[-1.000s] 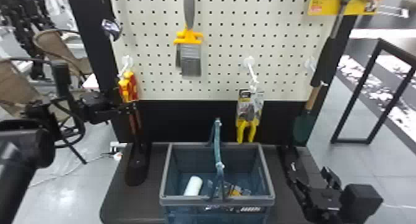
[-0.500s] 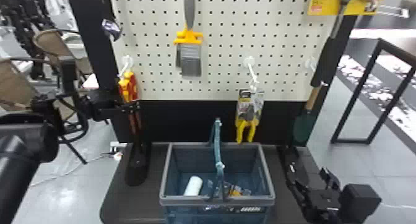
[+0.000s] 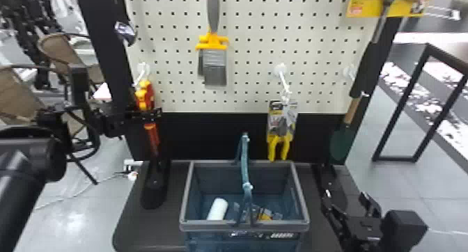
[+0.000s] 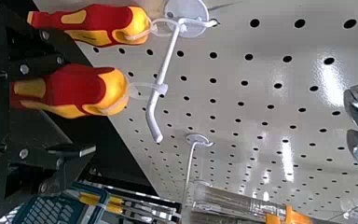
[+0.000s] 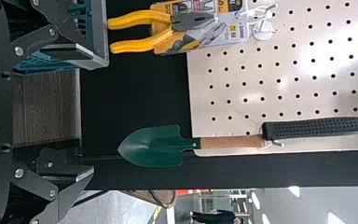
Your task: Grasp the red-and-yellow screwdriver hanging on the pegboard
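The red-and-yellow screwdriver (image 3: 146, 94) is hanging at the left end of the pegboard (image 3: 250, 42). A white tie is looping it onto a white hook (image 4: 161, 95), with the handle up and the red shaft pointing down across the black strip under the board. The left claw (image 4: 77, 103) is sitting spread around the handle, one finger on each side. One finger is lying close against the handle, though whether it is touching cannot be told, and the other is standing off with a gap.

Farther along the board a yellow-collared brush (image 3: 212, 63), yellow-handled pliers (image 3: 280, 129) and a green trowel (image 3: 343, 143) are hanging. Below them a blue-grey basket (image 3: 189, 195) is standing on the dark table (image 3: 153, 227). The right claw (image 5: 91, 111) is resting low by the table's right end, its fingers wide apart and gripping nothing.
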